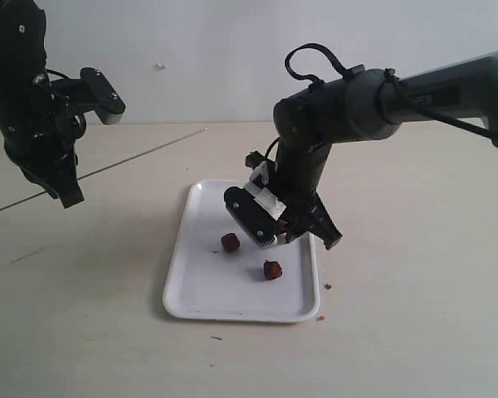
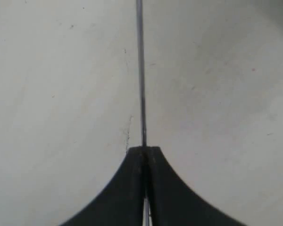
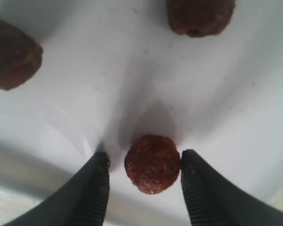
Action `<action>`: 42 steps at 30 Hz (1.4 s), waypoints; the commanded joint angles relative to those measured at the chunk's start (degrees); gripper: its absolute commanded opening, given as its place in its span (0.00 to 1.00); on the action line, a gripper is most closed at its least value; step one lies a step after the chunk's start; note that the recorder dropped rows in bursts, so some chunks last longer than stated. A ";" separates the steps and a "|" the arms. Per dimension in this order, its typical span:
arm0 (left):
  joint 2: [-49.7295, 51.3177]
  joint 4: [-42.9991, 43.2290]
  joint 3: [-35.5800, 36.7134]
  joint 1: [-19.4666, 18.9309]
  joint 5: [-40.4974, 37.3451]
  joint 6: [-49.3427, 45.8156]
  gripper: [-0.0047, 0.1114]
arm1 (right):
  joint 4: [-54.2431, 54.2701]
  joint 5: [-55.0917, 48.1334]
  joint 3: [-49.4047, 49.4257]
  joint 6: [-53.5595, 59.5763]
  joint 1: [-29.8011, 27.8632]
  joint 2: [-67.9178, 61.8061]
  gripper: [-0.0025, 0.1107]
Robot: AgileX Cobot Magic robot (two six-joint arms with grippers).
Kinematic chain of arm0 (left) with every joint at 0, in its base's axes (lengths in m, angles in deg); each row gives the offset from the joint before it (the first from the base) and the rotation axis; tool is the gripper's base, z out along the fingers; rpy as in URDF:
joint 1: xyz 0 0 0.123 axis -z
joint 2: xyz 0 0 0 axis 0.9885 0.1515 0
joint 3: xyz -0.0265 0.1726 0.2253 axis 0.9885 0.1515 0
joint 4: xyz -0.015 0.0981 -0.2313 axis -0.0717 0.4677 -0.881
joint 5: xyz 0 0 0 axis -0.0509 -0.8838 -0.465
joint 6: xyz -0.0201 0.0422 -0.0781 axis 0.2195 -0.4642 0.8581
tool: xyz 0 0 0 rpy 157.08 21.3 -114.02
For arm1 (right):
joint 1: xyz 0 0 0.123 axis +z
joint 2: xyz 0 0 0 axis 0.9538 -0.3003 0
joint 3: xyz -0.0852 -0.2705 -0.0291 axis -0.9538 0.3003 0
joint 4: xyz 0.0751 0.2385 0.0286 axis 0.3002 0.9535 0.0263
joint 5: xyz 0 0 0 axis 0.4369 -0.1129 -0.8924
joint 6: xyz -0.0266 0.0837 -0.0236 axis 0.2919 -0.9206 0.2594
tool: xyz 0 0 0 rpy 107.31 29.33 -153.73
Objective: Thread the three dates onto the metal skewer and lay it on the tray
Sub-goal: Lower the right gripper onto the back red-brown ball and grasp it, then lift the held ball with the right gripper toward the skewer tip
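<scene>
Nearest on the flat white rectangular tray [image 1: 191,282], one wrinkled reddish-brown date [image 1: 272,269] lies loose, a second date [image 1: 230,242] just beyond to its left. Further back the right gripper [image 3: 145,157] stands open astride the third date [image 3: 152,165], neither jaw quite touching. I judge it should close squarely across the middle, gently, leaving both ends exposed for piercing. Far left, the left gripper [image 2: 145,151] is clamped on the thin grey metal skewer [image 1: 141,156], its free length running rightward.
</scene>
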 commanded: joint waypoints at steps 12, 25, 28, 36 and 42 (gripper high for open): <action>-0.42 0.00 0.12 -0.06 0.71 0.20 0.04 | -0.05 1.66 -0.24 -3.68 0.02 -1.50 0.31; 1.99 -2.81 0.12 -0.06 -1.54 -0.04 0.04 | -0.54 1.56 -0.24 -10.34 0.02 2.81 0.31; 3.64 -2.81 0.12 -0.06 -1.54 -0.97 0.04 | -0.54 1.92 -0.24 -13.72 0.02 4.11 0.31; 5.24 -2.69 0.12 0.05 3.28 -2.00 0.04 | -0.54 1.80 -0.24 -35.41 0.02 6.06 0.29; 5.24 -7.59 0.12 0.16 4.47 1.72 0.04 | -0.54 5.69 -0.95 -65.44 -1.15 6.06 0.28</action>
